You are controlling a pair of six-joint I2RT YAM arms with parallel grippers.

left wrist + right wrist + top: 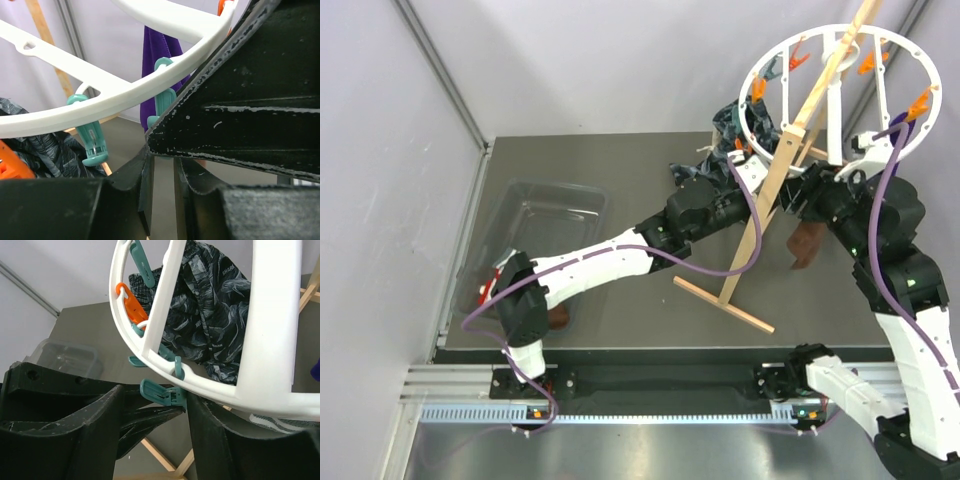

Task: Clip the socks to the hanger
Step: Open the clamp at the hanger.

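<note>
Hanger: back right on pole stand; carries purple sock and dark patterned cloth. Brown sock: dangles below the ring beside both grippers, what holds it cannot be told. Right gripper: spread about a teal clip. Left gripper: narrowed to a slit, pinching or not unclear. Clear bin: red sock at near end, unclipped. Judged: about midway, some clipping left
</note>
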